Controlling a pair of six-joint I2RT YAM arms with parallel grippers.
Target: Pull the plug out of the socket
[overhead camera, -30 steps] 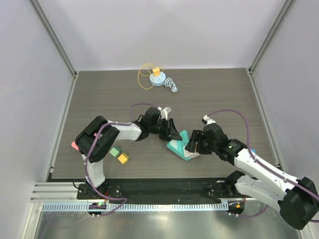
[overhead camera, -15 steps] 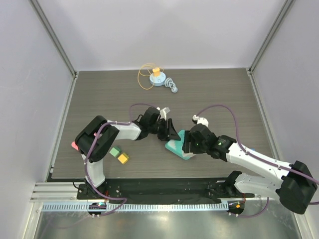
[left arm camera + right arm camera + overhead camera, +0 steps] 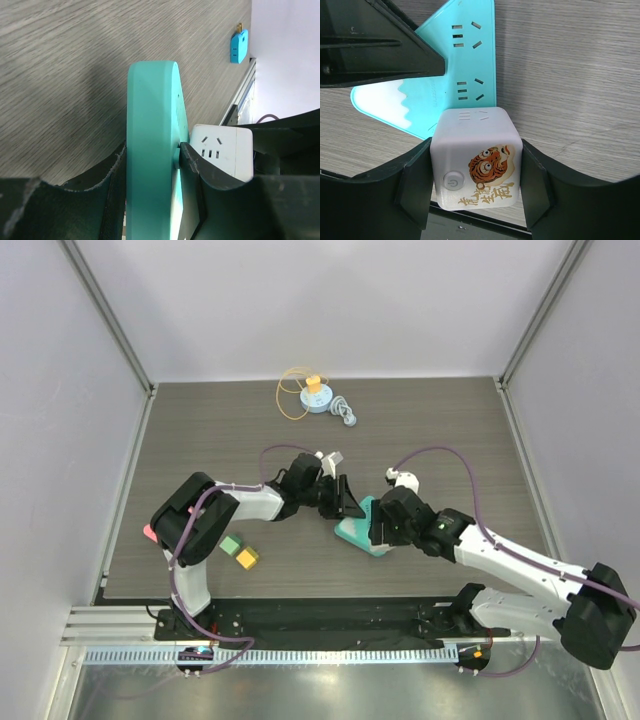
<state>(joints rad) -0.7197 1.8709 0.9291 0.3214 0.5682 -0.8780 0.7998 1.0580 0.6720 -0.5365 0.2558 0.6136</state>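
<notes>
Bright, even, diffuse light; soft shadow on table [image 3: 60,50] beside socket [image 3: 152,150]; wrist-view foreground slightly blurred.

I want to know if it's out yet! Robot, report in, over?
Left gripper shut on socket edge. Right gripper shut on plug. Plug sits on socket, not yet out. Blue adapter lies apart.

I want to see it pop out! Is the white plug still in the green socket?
Still in. The white plug sits flush against the socket; no gap or prongs show.
</notes>
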